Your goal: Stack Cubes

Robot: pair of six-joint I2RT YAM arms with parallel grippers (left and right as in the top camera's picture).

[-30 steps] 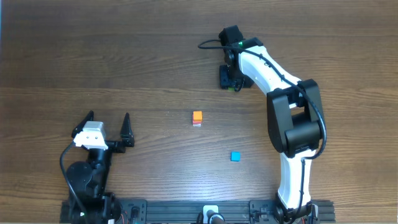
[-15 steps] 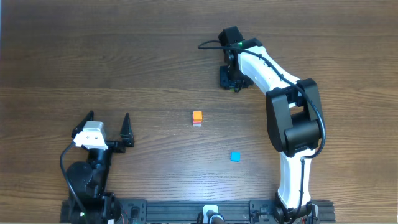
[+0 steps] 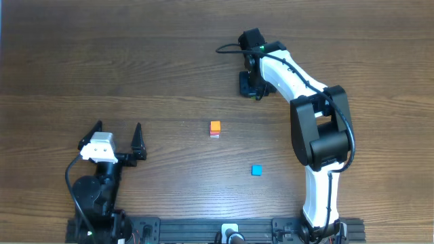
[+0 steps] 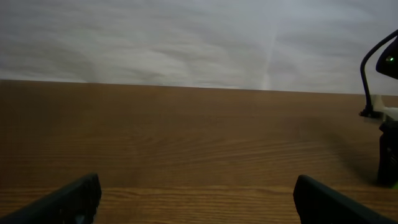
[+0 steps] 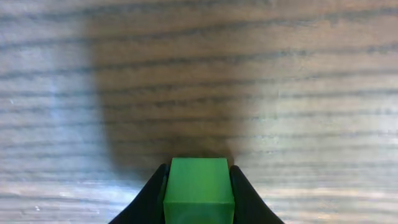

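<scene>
Right tool (image 3: pixel 249 84): clamped on the green cube (image 5: pixel 199 182) at the far side of the surface (image 3: pixel 135 54). The right wrist view shows both fingers against the cube. The top view shows the orange cube (image 3: pixel 215 127) mid-surface and the blue cube (image 3: pixel 256 170) nearer the bases, well apart. Left tool (image 3: pixel 117 127): spread wide near its base.

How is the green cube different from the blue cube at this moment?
Colour: the green cube is green, the blue cube is blue. State: the green cube sits between the fingers of the right gripper; the blue cube lies free on the table, touched by nothing. Place: the green cube is far from the arms' bases, the blue cube nearer them. Both are small plain cubes, neither stacked yet.
</scene>
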